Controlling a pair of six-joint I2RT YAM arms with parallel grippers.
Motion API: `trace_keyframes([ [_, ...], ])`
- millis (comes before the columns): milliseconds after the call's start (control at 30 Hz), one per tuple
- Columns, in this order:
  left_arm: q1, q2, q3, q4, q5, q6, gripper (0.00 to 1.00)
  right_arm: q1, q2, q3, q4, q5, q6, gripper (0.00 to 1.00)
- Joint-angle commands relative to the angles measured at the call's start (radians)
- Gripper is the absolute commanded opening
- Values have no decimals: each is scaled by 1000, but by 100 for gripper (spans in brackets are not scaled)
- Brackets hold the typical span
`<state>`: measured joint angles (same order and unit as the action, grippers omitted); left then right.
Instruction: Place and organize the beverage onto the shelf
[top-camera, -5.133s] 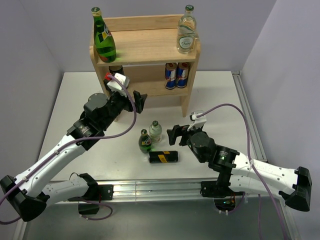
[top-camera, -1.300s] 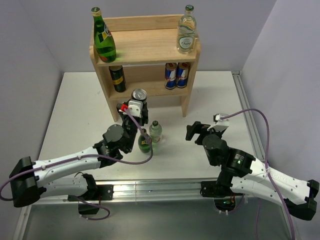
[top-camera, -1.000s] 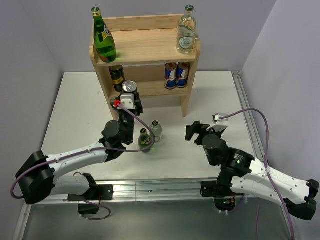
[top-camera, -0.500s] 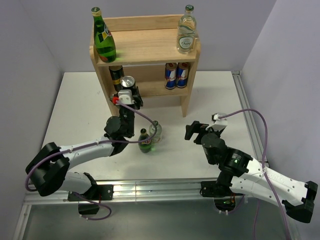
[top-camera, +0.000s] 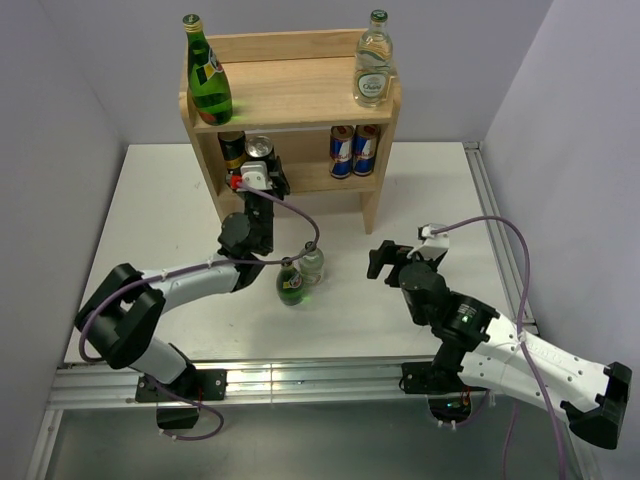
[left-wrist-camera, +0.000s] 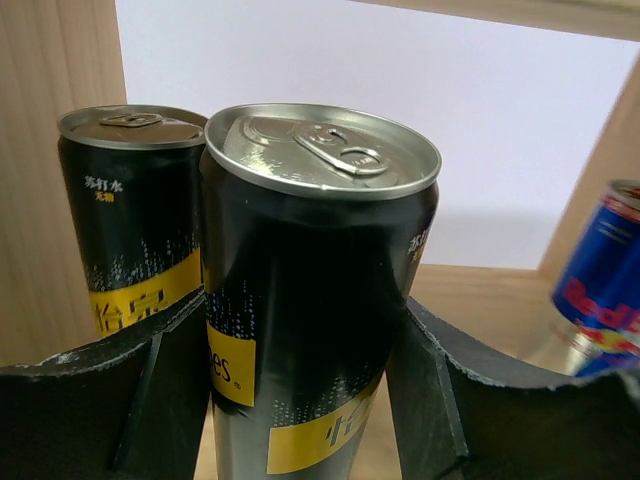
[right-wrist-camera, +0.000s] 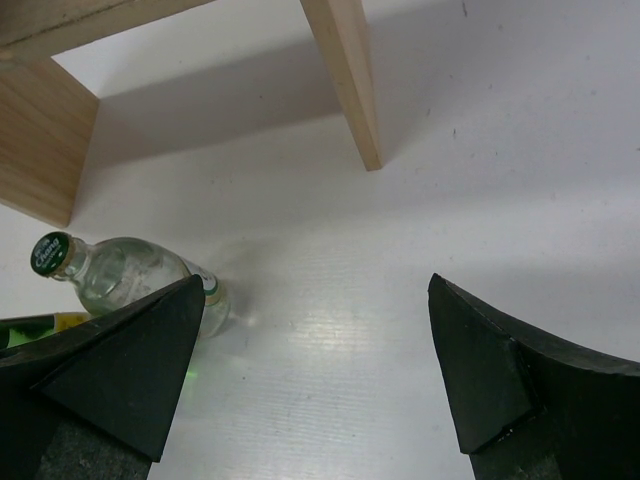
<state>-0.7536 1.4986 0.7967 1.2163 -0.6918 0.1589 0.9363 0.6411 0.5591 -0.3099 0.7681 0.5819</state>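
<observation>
A black-and-yellow can (left-wrist-camera: 320, 300) stands upright in my left gripper (left-wrist-camera: 305, 340), both black fingers (left-wrist-camera: 175, 360) pressed against its sides. In the top view this can (top-camera: 260, 148) is at the front of the lower tier of the light-wood shelf (top-camera: 290, 95), right of an identical can (top-camera: 233, 150). Whether it rests on the board is hidden. A small green bottle (top-camera: 291, 283) and a small clear bottle (top-camera: 311, 262) stand on the table. My right gripper (top-camera: 385, 262) hovers wide open to their right, holding nothing.
Two blue-and-red cans (top-camera: 353, 150) stand on the lower tier's right side. On the top board are a tall green bottle (top-camera: 208, 80) at left and a clear bottle (top-camera: 373, 72) at right. The right wrist view shows the clear bottle (right-wrist-camera: 120, 275) and a shelf leg (right-wrist-camera: 345, 80).
My left arm has picked up the black can from beside the table bottles and carried it to the shelf's lower tier. The right arm has shifted a short way.
</observation>
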Motion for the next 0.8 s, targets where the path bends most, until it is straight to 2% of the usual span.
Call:
trace_keyframes([
  [0,36,20,87,167,52,-42,0,-14,6,-5,45,-9,-19,100],
  [300,86,130,137,160,69,-87,0,-42,43,-7,86,-46,-39,100],
  [767,120,181,160,128,25,-59,0,-48,68,-14,107,-69,-30,100],
])
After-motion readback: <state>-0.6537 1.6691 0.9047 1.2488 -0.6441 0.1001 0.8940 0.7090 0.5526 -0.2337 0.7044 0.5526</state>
